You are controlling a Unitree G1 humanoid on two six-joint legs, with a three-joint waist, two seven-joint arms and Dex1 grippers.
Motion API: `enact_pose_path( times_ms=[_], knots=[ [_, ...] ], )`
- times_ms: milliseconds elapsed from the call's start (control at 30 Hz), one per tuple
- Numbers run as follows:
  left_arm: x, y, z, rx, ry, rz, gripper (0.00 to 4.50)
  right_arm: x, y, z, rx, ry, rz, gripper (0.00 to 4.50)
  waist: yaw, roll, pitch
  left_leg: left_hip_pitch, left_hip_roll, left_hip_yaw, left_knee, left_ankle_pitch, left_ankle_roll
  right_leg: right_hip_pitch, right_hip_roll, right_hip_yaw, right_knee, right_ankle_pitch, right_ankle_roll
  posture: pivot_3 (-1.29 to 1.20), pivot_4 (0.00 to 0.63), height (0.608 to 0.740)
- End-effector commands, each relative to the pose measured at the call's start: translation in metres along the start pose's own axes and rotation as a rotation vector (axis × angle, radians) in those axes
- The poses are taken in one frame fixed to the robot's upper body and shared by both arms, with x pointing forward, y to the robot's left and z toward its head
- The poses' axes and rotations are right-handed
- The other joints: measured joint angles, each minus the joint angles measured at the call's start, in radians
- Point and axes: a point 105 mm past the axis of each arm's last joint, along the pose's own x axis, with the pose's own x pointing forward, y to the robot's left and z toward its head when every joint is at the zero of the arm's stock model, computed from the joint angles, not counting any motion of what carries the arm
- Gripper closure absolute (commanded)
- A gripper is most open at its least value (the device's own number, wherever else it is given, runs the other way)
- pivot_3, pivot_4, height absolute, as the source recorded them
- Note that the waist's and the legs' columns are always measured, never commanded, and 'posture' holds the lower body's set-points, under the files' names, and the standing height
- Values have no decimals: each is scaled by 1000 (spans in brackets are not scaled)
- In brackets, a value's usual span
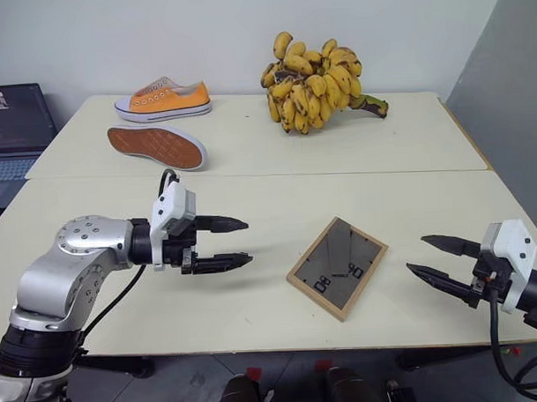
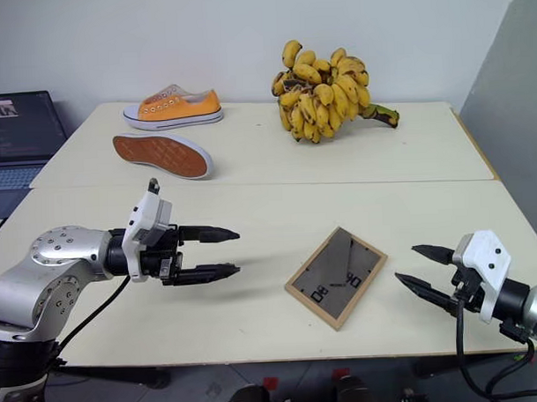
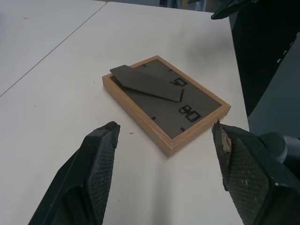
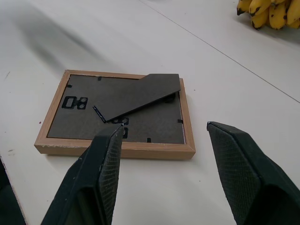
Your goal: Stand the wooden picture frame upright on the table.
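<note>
The wooden picture frame [image 1: 337, 266] lies flat, face down, on the near cream table [image 1: 251, 202], its dark grey back and stand flap facing up. It also appears as the frame [image 3: 164, 105] in the left wrist view and the frame [image 4: 119, 115] in the right wrist view. My left gripper [image 1: 226, 244] hovers to the left of it, open, fingers pointing toward it with a gap of bare table between. At the frame's right, my right gripper [image 1: 434, 257] stands open, pointing at it, not touching. Nothing is held.
On the far table [image 1: 240, 145] stand an orange shoe [image 1: 163, 99], a second shoe on its side with its sole showing [image 1: 156, 146], and a bunch of bananas [image 1: 315, 80]. A laptop [image 1: 10, 131] sits at the far left. A grey wall panel rises at the right.
</note>
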Motion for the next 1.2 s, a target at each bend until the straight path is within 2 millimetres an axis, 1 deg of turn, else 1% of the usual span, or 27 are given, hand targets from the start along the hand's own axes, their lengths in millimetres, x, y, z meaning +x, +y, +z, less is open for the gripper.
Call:
enact_pose_path(
  times_ms=[33, 433, 867, 933, 967, 1000, 1033, 1100, 1133, 1200],
  knots=[
    [2, -1, 12, 46, -20, -7, 1098, 1, 3, 11, -25, -38, 5, 1520, 0, 0, 0, 0, 0, 0, 0, 0, 0, 0, 0, 0, 0, 0, 0, 0, 150, 740],
    [5, 4, 17, 34, -54, 22, 1098, 2, 4, 10, -18, -40, -21, 1520, 1, 0, 0, 0, 0, 0, 0, 0, 0, 0, 0, 0, 0, 0, 0, 0, 150, 740],
    [6, 5, 16, 33, -55, 30, 1098, 3, 2, 8, -18, -50, -46, 1520, 1, 0, 0, 0, 0, 0, 0, 0, 0, 0, 0, 0, 1, 1, 0, 0, 150, 740],
    [6, 6, 17, 26, -61, 29, 1098, 3, 1, 9, -15, -64, -49, 1891, 1, 0, 0, 0, 0, 0, 0, 0, 0, 0, 0, 0, 1, 1, 0, 0, 150, 740],
    [6, 6, 18, 23, -70, 26, 1288, 2, 1, 10, -12, -70, -47, 2056, 1, 0, 0, 0, 0, 0, 0, 0, 0, 0, 0, 0, 1, 1, 0, 0, 150, 740],
    [5, 6, 19, 20, -77, 26, 1482, 2, 1, 10, -12, -71, -45, 2349, 1, 0, 0, 0, 0, 0, 0, 0, 0, 0, 0, 0, 1, 1, 0, 0, 150, 740],
    [5, 6, 19, 18, -81, 26, 1566, 2, 2, 10, -11, -71, -44, 2510, 1, 0, 0, 0, 0, 0, 0, 0, 0, 0, 0, 0, 1, 1, 0, 0, 150, 740],
    [5, 6, 20, 18, -83, 26, 2054, 2, 2, 10, -11, -71, -41, 3029, 1, 0, 0, 0, 0, 0, 0, 0, 0, 0, 0, 0, 1, 1, -1, 0, 150, 740],
    [5, 6, 20, 19, -83, 25, 2198, 2, 3, 10, -10, -71, -40, 3179, 1, 0, 0, 0, 0, 0, 0, 0, 0, 0, 0, 0, 1, 1, -1, 0, 150, 740],
    [5, 6, 21, 19, -88, 25, 2663, 2, 4, 10, -8, -75, -36, 3701, 1, 0, 0, 0, 0, 0, 0, 0, 0, 0, 0, 0, 1, 1, -1, 0, 150, 740]
  ],
)
